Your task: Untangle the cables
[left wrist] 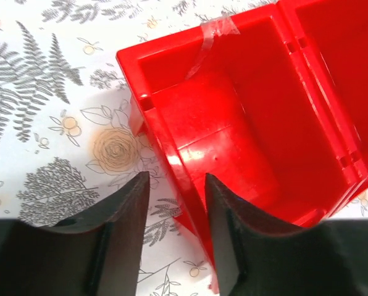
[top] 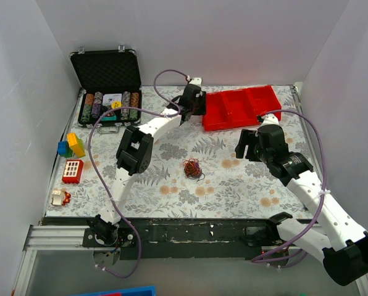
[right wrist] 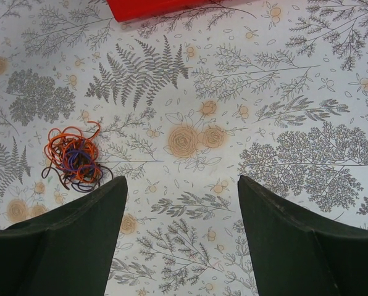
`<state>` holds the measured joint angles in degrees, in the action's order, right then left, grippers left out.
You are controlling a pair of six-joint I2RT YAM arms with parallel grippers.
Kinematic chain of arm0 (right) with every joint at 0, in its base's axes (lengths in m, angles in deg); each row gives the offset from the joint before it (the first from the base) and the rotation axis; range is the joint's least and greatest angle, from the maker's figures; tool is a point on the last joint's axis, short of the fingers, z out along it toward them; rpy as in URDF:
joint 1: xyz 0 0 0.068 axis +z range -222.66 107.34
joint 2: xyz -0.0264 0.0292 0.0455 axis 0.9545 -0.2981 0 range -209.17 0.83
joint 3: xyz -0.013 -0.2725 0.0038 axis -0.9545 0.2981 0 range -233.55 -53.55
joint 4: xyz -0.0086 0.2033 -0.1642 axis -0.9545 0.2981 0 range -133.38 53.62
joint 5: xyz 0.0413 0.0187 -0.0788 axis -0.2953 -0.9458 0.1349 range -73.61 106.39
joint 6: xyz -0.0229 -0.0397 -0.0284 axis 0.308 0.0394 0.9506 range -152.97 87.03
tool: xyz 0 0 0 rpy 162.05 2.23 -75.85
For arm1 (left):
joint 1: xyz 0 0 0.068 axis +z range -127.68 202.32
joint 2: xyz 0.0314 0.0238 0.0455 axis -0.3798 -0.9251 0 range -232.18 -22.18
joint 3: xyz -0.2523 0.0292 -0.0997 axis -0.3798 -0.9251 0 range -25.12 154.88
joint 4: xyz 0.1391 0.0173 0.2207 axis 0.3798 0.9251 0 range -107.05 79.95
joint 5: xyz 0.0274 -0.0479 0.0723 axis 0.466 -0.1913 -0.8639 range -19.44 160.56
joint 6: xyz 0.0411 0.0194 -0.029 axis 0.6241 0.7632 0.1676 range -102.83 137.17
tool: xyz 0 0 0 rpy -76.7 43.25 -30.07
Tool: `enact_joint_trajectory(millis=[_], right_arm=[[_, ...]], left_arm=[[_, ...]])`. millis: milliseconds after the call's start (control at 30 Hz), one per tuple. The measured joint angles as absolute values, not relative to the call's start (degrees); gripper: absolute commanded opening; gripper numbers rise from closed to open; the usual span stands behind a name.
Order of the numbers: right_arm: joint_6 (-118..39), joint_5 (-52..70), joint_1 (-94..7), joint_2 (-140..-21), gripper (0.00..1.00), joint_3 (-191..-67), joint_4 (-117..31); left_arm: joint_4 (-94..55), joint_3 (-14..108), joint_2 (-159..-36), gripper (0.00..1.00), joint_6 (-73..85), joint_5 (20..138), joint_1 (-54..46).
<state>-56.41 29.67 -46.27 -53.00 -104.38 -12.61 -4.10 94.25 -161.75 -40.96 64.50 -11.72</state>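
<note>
Ahead and to the left of my right gripper (right wrist: 181,182), just off its left finger, the cables (right wrist: 75,159) lie in a loose knot on the tabletop (right wrist: 283,92): hair-fine red, orange and dark strands looped over one another. That gripper is spread wide and holds nothing. My left gripper (left wrist: 176,179) is parted only narrowly, also empty, and hangs over a corner of the red compartment tray (left wrist: 233,123), well away from the bundle.

I judge the wires to be almost weightless, limp and springy. They should slide and drag as one clump rather than hold a shape, and a thin strand could slip out of a loose pinch. I would take hold of an outer loop or a stray end at the edge, not the dense middle, where closing down would only tighten the tangle.
</note>
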Motion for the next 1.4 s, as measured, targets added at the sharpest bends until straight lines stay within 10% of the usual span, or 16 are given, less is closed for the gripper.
enact_joint_trajectory(millis=[300,633,1400], right_arm=[[-56.80,28.73,-46.24,-54.02,0.77,-104.25,-13.42],[-57.85,26.85,-44.78,-55.93,0.75,-101.14,-16.22],[-59.12,33.08,-19.21,-83.53,0.88,-99.57,-39.13]], left_arm=[[-10.55,88.11,-159.56,0.33,-39.43,57.48,-12.40],[-20.84,54.93,-139.04,0.33,-32.68,47.98,-11.17],[-20.75,25.93,-114.71,0.33,-17.12,49.02,-10.01]])
